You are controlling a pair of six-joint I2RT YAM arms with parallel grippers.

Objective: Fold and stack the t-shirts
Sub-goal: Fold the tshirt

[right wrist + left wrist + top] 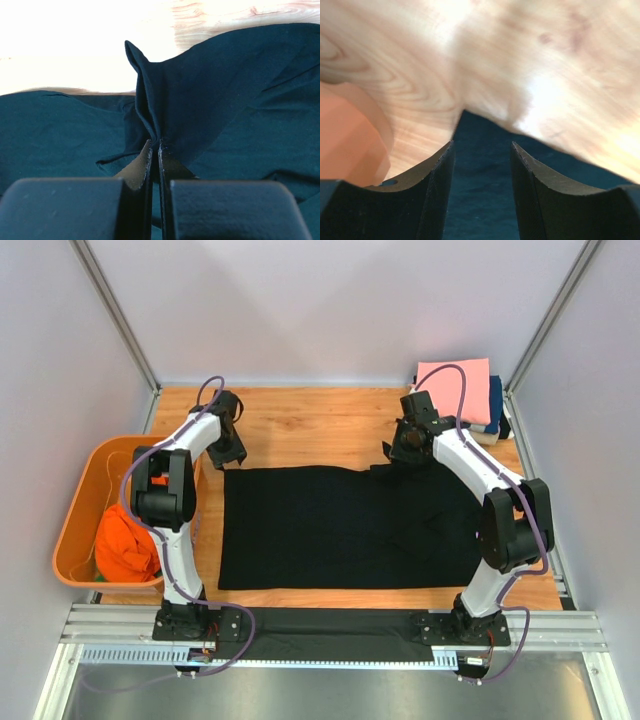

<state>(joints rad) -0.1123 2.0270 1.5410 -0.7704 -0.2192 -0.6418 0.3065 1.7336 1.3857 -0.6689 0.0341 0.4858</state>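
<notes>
Fabric lies between both arms: the black soft-cloth t-shirt (340,525) is spread flat across the middle of the pale wooden bench (310,430), and the step in hand looks to be folding its far edge over toward the near one; the right tool (154,142) is clamped tight on a raised pleat along the shirt's far edge, short of its right end, while the left tool (481,144) hangs with its fingers spread over the far left corner, gripping nothing; to my eye that left one should drop and pinch the corner tip squarely before anything lifts, otherwise one side will drag and the fold will skew; both pinched points then want raising level and carrying together, low enough that the cloth lays over itself without bunching; the folded stack, a pink shirt (455,380) on a navy one (496,400), sits at the far right corner; a crumpled orange shirt (125,545) lies in the orange plastic tub (72,510) at the left.
</notes>
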